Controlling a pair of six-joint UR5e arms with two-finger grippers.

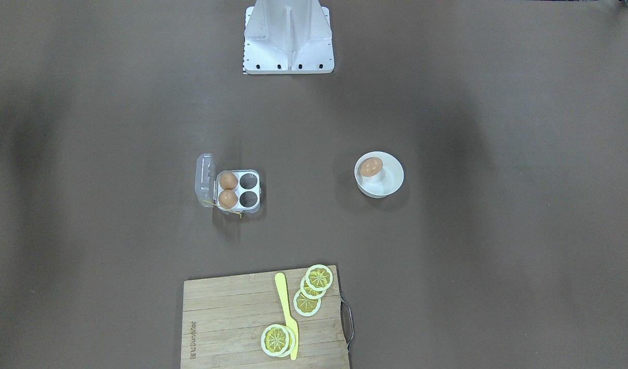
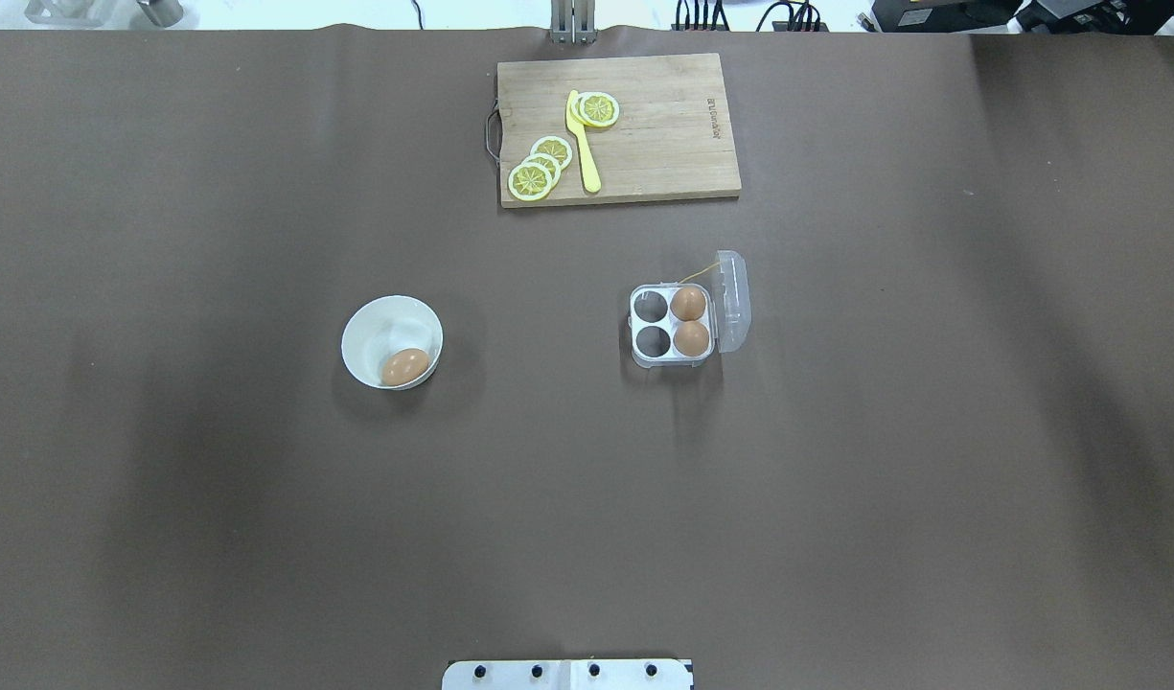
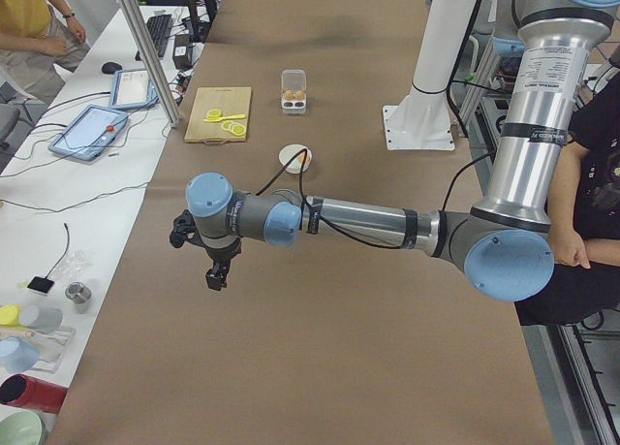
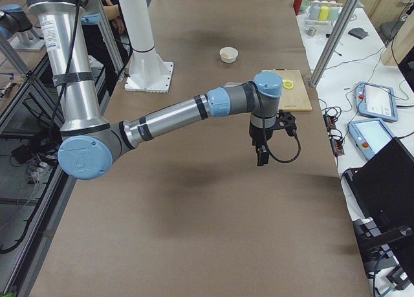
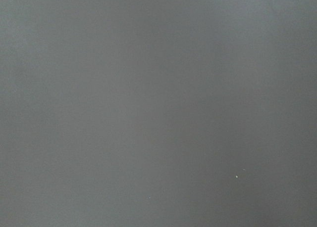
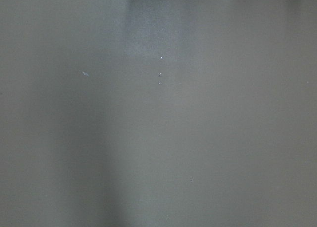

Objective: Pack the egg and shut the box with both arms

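Egg is found on its side in the white bowl, well apart from the box, on the robot's left of it, long axis aimed roughly boxward. Two empty cups are turned toward that side, lid swung away. The left gripper is judged nearer; both it and the right gripper are wide open.

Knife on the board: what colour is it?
The knife is pale yellow, clearest in the exterior front-facing view.
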